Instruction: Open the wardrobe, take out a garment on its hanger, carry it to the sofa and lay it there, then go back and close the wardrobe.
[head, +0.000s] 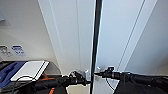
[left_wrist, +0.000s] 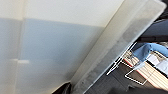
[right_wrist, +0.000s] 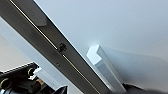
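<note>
1. From my remote seat I count two arms in the head view. The left gripper (head: 83, 75) and the right gripper (head: 100, 71) both reach to the middle of the wardrobe (head: 72, 35), one on each side of the dark gap (head: 96, 37) between the doors.
2. I cannot tell whether the fingers of either gripper are wide, narrow or holding something; they are too unclear in all three views.
3. I count two white doors. They stand a little apart, and the gap between them is a narrow dark stripe running from top to bottom.
4. In the right wrist view one white handle (right_wrist: 102, 66) shows large on the door face, just beside the dark door edge (right_wrist: 50, 45).
5. In the left wrist view the thick pale edge of a door (left_wrist: 117, 47) runs across, and beyond it I see blue cloth (left_wrist: 147, 51) and a thin white wire frame (left_wrist: 127, 67); what they are I cannot say.
6. Farther to the left in the head view lies one flat white board (head: 30, 70) beside a blue thing (head: 8, 72), and two small plates (head: 11, 50) are on the wall.
</note>
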